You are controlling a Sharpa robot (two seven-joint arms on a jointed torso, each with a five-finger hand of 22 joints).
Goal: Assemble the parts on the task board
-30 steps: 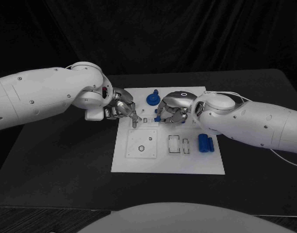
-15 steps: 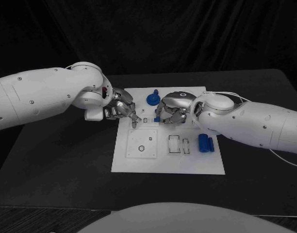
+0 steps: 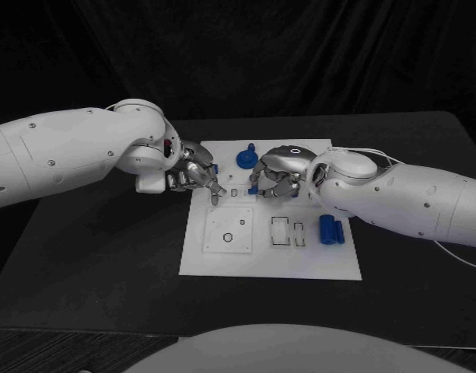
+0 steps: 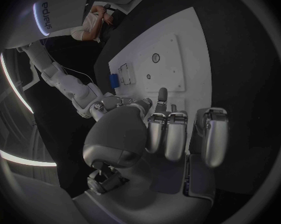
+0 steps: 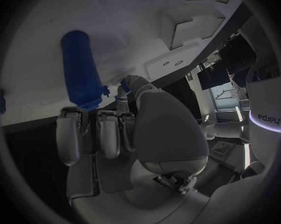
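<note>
The white task board (image 3: 270, 249) lies mid-table. A blue knob-shaped part (image 3: 245, 158) stands at its far edge, and two blue cylinders (image 3: 328, 229) lie at its right side. My right hand (image 3: 274, 177) hovers over the far middle of the board and pinches a small blue part (image 5: 120, 90) between thumb and a finger, close beside a larger blue cylinder (image 5: 81, 69). My left hand (image 3: 199, 175) is at the board's far left corner with its fingers curled in and nothing in them. One finger (image 4: 162, 95) stretches onto the board (image 4: 184, 40).
The board carries a raised square plate with a hole (image 3: 230, 230) and small rectangular slots (image 3: 286, 230) near its middle. Both white arms reach in over the black table (image 3: 92, 264) from left and right. A thin cable (image 3: 463, 260) trails at the right.
</note>
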